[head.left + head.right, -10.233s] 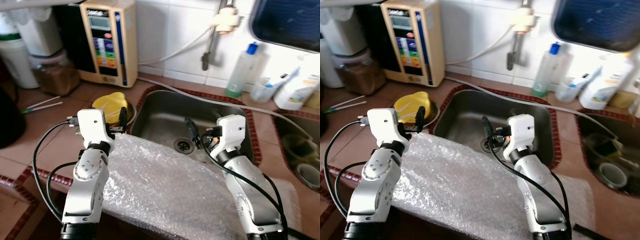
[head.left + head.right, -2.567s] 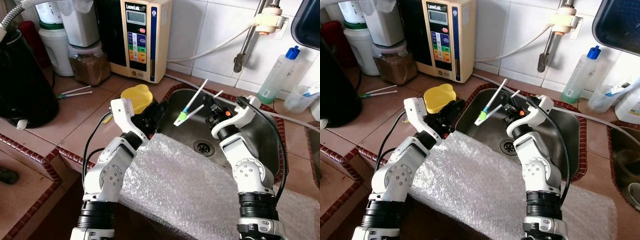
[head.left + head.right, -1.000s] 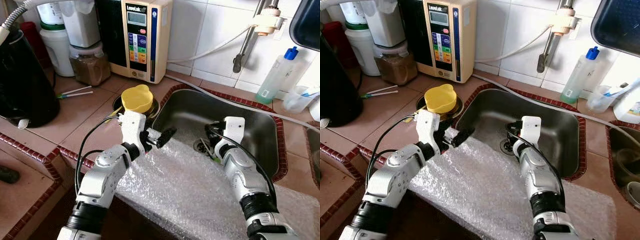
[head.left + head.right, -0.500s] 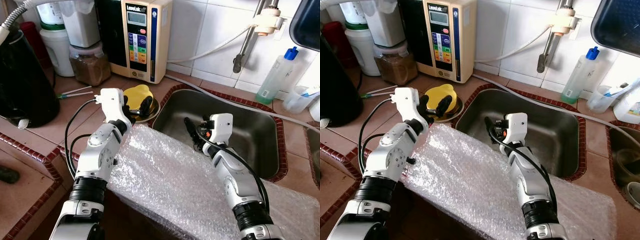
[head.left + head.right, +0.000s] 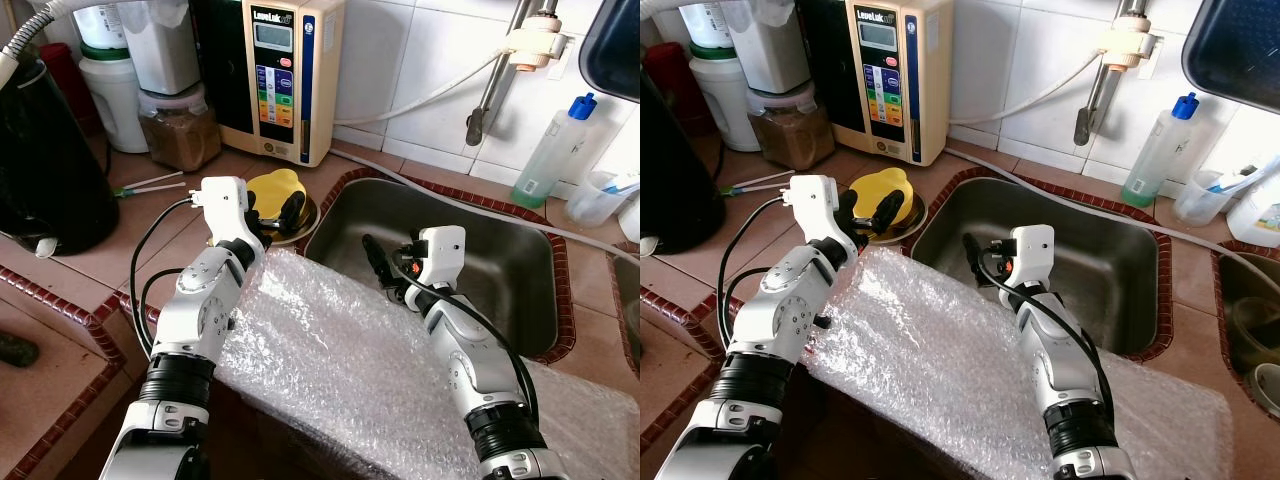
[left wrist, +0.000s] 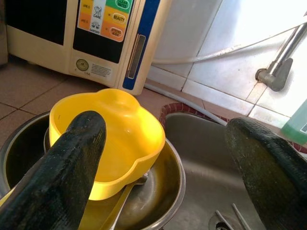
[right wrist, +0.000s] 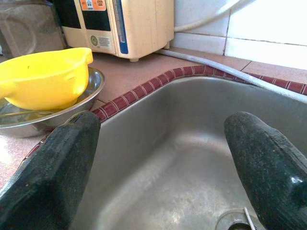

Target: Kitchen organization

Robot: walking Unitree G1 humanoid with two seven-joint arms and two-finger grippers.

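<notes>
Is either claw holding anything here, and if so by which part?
Nothing is held. The left claw is open before the yellow bowl; the right claw is open over the sink.

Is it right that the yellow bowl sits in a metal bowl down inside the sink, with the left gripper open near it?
Not quite: the yellow bowl sits in the metal bowl on the counter beside the sink, as the left eye view shows. The left gripper is open near it.

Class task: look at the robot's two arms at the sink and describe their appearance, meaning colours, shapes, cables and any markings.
Both arms are silver-grey metal, built of rounded segments with black bands at the joints. Each ends in a white boxy wrist block carrying two long black fingers: the left gripper and the right gripper. Thin black cables loop beside each arm. No lettering is legible on the arms.
</notes>
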